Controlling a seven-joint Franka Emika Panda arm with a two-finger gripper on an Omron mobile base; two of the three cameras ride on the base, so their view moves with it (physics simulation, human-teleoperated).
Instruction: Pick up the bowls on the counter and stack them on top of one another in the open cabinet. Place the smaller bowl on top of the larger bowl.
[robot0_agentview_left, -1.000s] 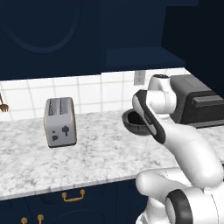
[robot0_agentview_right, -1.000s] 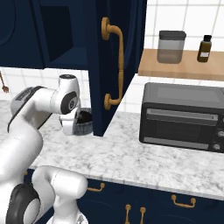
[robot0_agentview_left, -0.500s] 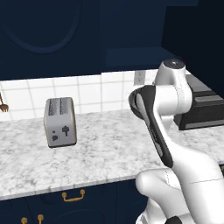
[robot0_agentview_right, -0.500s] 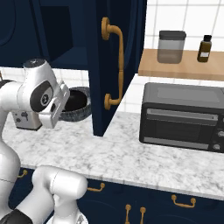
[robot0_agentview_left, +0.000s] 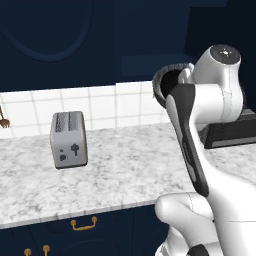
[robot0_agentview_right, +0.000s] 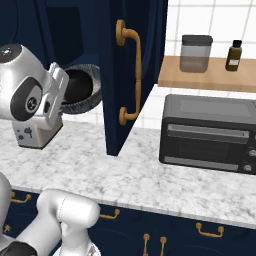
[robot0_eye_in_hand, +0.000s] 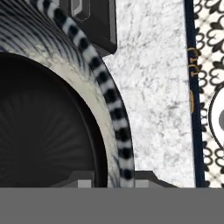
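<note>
Left base view, from the left: grey toaster (robot0_agentview_left: 69, 139) standing upright on the marbled desk (robot0_agentview_left: 125, 170), well apart from everything else; above it a navy cabinet door with an oval panel (robot0_agentview_left: 45, 30). Further right, larger bowl (robot0_agentview_left: 162, 82) lifted clear of the desk, tipped on edge, just a ribbed arc of rim peeking out behind the white arm. At far right, black toaster oven (robot0_agentview_left: 230, 135), half hidden by the arm.

Right base view, from the left: claw (robot0_agentview_right: 62, 92) clenched on the near rim of that bowl (robot0_agentview_right: 85, 92), which hangs tilted in the air in front of the open cabinet (robot0_agentview_right: 65, 30), its mouth facing the camera, dark inside. Toaster (robot0_agentview_right: 30, 137) low behind the hand. Then the swung-out navy door (robot0_agentview_right: 112, 100) with a brass handle (robot0_agentview_right: 131, 75). Further right, the toaster oven (robot0_agentview_right: 210, 132) in full, and above it a wooden shelf (robot0_agentview_right: 210, 75) bearing a lidded jar (robot0_agentview_right: 196, 52) and a small brown bottle (robot0_agentview_right: 233, 55), neither seen from the other side.

Hand view, from the left: smaller bowl (robot0_eye_in_hand: 43, 127) as a glossy black round nested inside the pale speckled band and striped rim (robot0_eye_in_hand: 109, 96) of the grey one, a nesting not clear from either base camera. Claw (robot0_eye_in_hand: 113, 179) straddling that rim, one tip inside, one outside. Past the rim, marbled desk (robot0_eye_in_hand: 153, 87) far below.
</note>
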